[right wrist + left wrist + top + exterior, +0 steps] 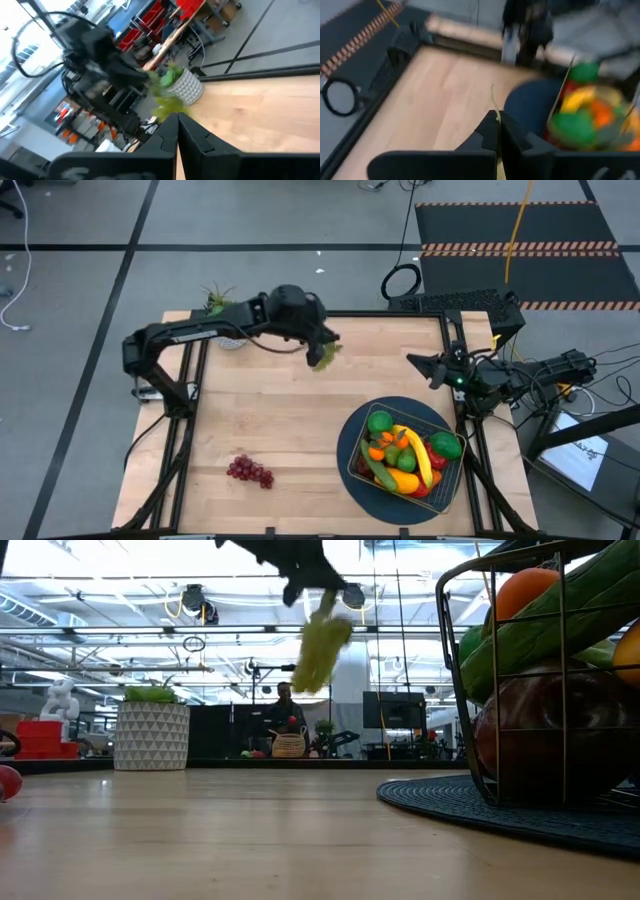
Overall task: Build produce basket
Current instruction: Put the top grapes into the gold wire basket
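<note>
**Pale wood bench, green grapes aloft**

Pale wood makes up the bench point(300, 430), the largest thing here, with both dark arms reaching over it. Toward its right front lies a round dark blue mat point(352, 442), and on that mat stands the basket point(455, 470) of dark wire, already heaped with produce point(405, 455): green, orange, red and yellow pieces, a banana across the top. The left arm stretches from the bench's left rear toward the middle, and the left claw point(322, 340) is clamped on a bunch of green grapes point(325, 356), which hangs in the air well above the wood and well apart from the basket. The right claw point(418, 363) waits near the right rear edge, its fingers pressed together and holding nothing. A potted plant point(222, 308) sits at the left rear corner. A bunch of purple grapes point(250, 471) lies on the bare wood near the left front.
</note>
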Robot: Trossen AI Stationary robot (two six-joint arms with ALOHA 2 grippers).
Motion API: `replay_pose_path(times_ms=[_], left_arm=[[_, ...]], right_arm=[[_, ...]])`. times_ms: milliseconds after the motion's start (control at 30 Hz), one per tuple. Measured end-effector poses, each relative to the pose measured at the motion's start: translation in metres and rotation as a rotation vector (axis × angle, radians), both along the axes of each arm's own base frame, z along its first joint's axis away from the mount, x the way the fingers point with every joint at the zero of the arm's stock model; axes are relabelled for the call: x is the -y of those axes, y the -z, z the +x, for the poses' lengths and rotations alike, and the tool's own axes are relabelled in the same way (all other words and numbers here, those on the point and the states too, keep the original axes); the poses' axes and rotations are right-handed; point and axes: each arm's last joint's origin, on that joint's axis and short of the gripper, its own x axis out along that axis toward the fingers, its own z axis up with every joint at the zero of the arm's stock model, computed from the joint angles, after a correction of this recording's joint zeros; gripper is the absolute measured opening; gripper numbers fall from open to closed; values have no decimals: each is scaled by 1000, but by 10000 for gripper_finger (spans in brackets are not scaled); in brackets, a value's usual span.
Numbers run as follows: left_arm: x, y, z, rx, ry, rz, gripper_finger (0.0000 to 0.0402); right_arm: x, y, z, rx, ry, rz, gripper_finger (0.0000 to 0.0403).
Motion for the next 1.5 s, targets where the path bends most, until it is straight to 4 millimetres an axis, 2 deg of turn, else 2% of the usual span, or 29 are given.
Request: replay_pose_path(times_ms=[200, 500, 700, 967, 1133, 1500], left_arm=[[2, -35, -14, 201, -110, -180, 1], [4, -60, -28, 347, -261, -608, 1], [6, -81, -27, 521, -183, -815, 1], [5, -86, -27, 585, -230, -930, 1], [4, -87, -27, 617, -269, -988, 1], [7, -83, -26, 594, -332, -1024, 1]], right_arm=[[1, 0, 2, 18, 73, 27, 0], [0, 5, 10, 28, 126, 96, 0], [-3, 8, 15, 57, 81, 205, 0], [-7, 2, 18, 100, -90, 240, 0], [-8, -3, 16, 106, -158, 168, 0], [-10, -14, -3, 127, -405, -11, 0]])
